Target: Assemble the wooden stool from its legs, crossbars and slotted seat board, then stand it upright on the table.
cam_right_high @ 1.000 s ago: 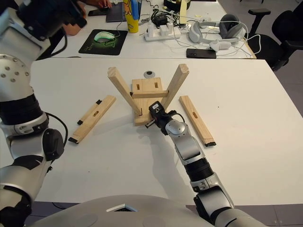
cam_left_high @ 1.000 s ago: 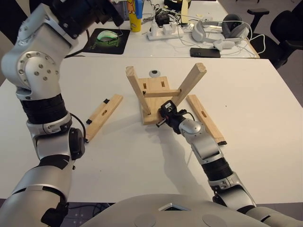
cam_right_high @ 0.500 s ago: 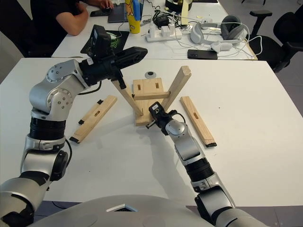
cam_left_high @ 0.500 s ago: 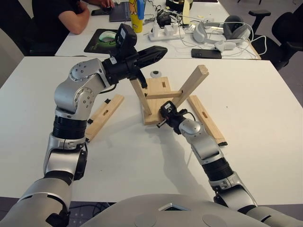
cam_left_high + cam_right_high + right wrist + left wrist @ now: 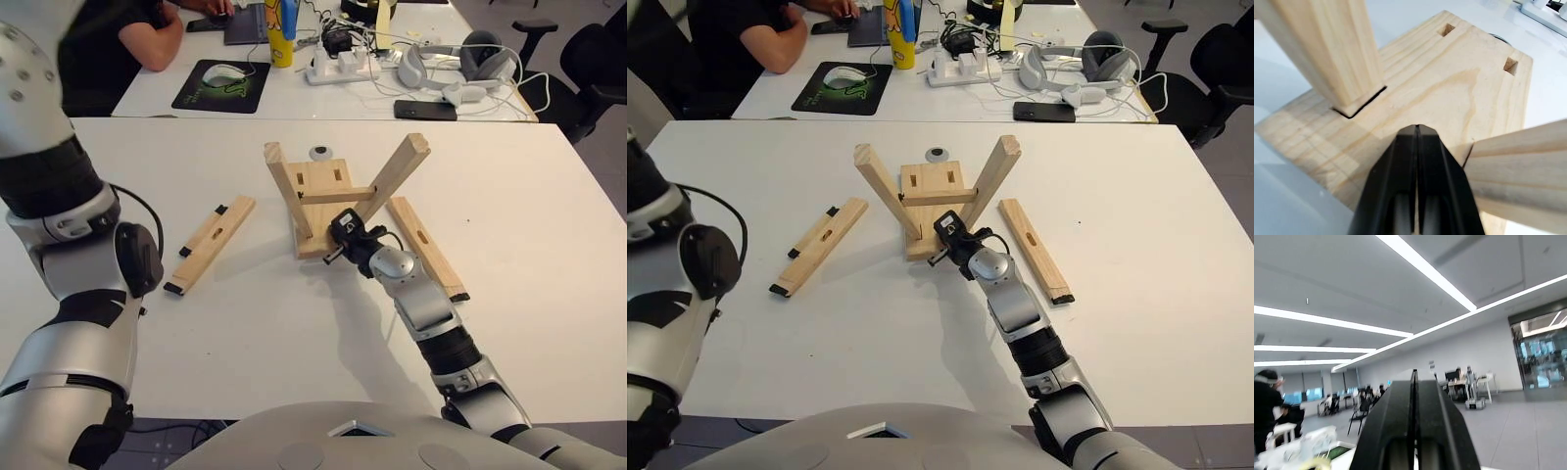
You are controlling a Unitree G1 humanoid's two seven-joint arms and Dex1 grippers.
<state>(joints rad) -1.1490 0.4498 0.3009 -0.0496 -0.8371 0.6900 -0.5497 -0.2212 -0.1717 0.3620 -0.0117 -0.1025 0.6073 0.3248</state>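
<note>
Stool half built: two legs (image 5: 287,191) and one crossbar (image 5: 338,195) already sit in the seat board (image 5: 328,176).
The right gripper (image 5: 1417,134), jaws closed and empty, points at the board between these legs. Two loose pieces lie well to its left and a third piece (image 5: 423,245) just to its right, all not yet fitted. The left gripper (image 5: 1413,382), also closed and empty, is raised high, well apart from all parts.

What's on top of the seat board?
Two legs stand in its slots, joined by a crossbar; the shut right gripper is over its near edge. Leg ends inside the slots are hidden.
</note>
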